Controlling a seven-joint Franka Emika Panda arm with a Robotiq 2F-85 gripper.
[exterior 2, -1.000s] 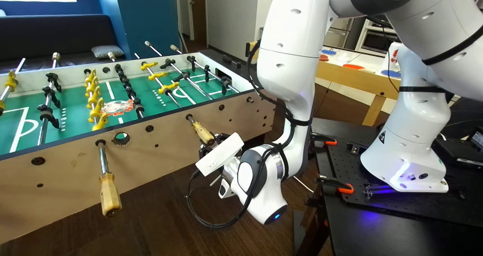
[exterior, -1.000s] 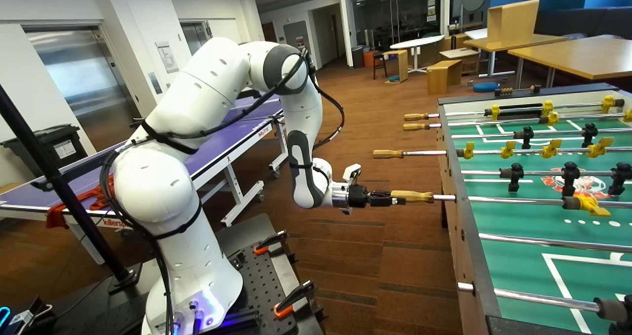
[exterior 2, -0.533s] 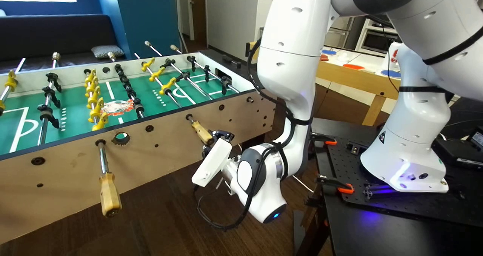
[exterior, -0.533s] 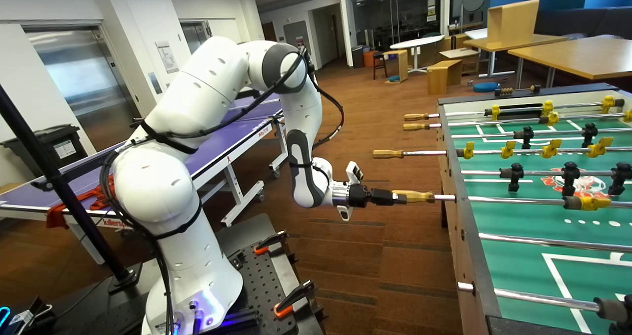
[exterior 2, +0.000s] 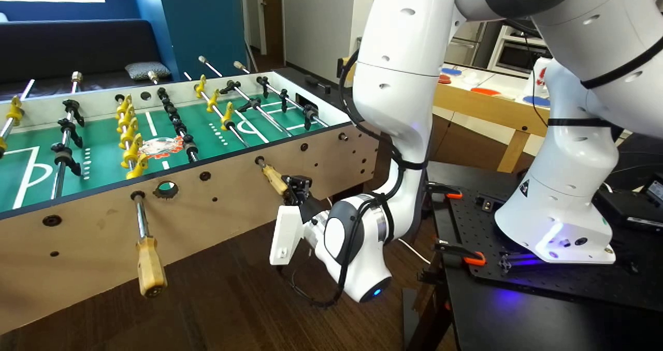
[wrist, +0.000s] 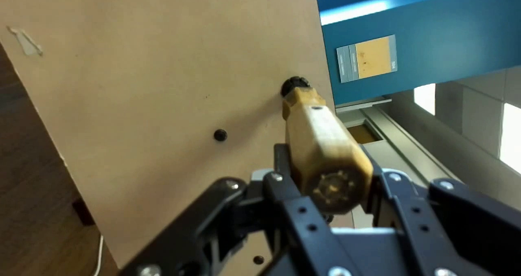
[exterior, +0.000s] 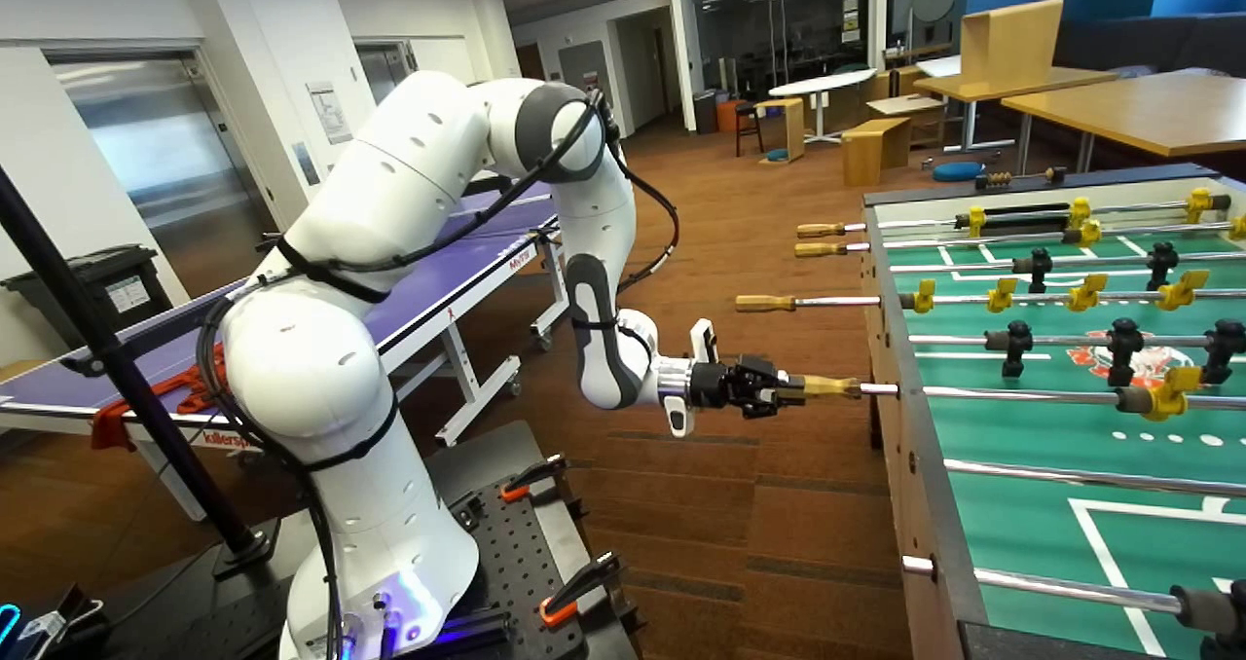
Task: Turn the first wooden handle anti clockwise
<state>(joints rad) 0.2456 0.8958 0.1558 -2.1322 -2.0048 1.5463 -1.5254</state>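
The wooden handle (exterior: 829, 386) is the grip on a rod of the foosball table; it also shows in an exterior view (exterior 2: 273, 179) and in the wrist view (wrist: 325, 133). My gripper (exterior: 793, 388) is shut around the handle's free end, a black finger on each side of it, as the wrist view (wrist: 325, 156) shows. The handle's round end faces the wrist camera. The yellow figures on this rod (exterior: 1171, 394) stand tilted, their ends raised above the rod; they also show in an exterior view (exterior 2: 227, 117).
The foosball table side wall (exterior 2: 207, 206) faces the arm. Other wooden handles stick out from it, one nearby (exterior 2: 151, 268), others farther along (exterior: 766, 303). A purple ping-pong table (exterior: 428, 275) stands behind the arm. Clamps (exterior: 579, 590) sit on the robot's base.
My gripper and wrist camera have rolled about the handle's axis, still holding it. The rod has turned with it, and its yellow figures have swung from about level to raised. The handle has shifted slightly toward the table.
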